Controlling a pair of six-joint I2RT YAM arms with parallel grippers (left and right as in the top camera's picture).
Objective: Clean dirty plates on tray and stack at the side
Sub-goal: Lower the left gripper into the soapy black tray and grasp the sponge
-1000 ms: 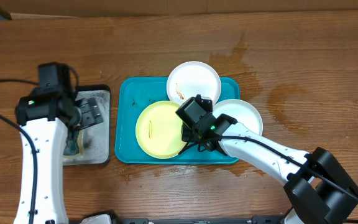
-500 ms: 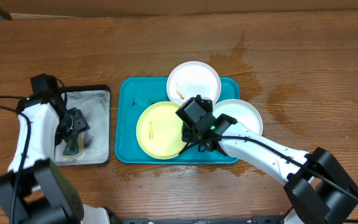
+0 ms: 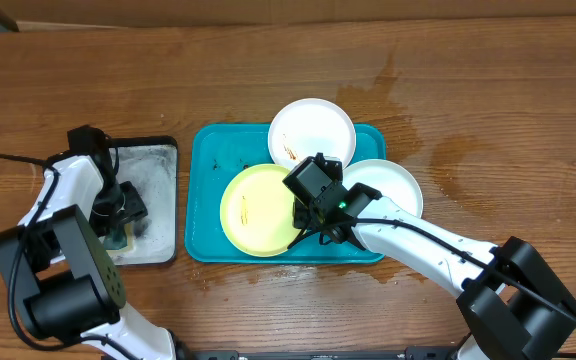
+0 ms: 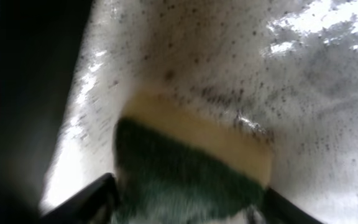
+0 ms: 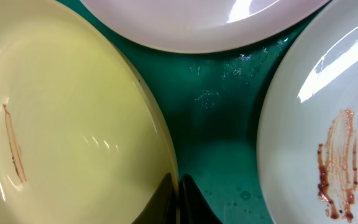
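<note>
Landmark: the teal tray [image 3: 208,150], lying long-side on in the middle of the wooden table [image 3: 468,80].
Plates: all three rest on the tray. The yellow plate [image 3: 253,210] is at its front. One white plate [image 3: 313,125] sits at its back edge. The other white plate [image 3: 393,180] overhangs the tray's end on the right arm's side.
Dirt: a thin brown streak [image 5: 12,140] marks the yellow plate, and a broader smear [image 5: 337,162] the overhanging white one. By my reckoning nothing is washed or stacked yet.
Right gripper [image 5: 178,199]: fingertips pressed together, low over the tray floor at the yellow plate's rim. I cannot tell whether the rim is nipped between them. The placing looks meant to steady that plate.
Soapy tray [image 3: 153,165]: the small black-rimmed one, just beyond the teal tray's end on the left arm's side.
Sponge [image 4: 185,168]: green on yellow, lying in the suds there.
Left gripper [image 4: 188,205]: fingers spread, one on each side of the sponge. Whether they press it yet I cannot tell. I'd say it is there to fetch the scrubber.
Risk: a wet sponge may slip from a shallow grip.
</note>
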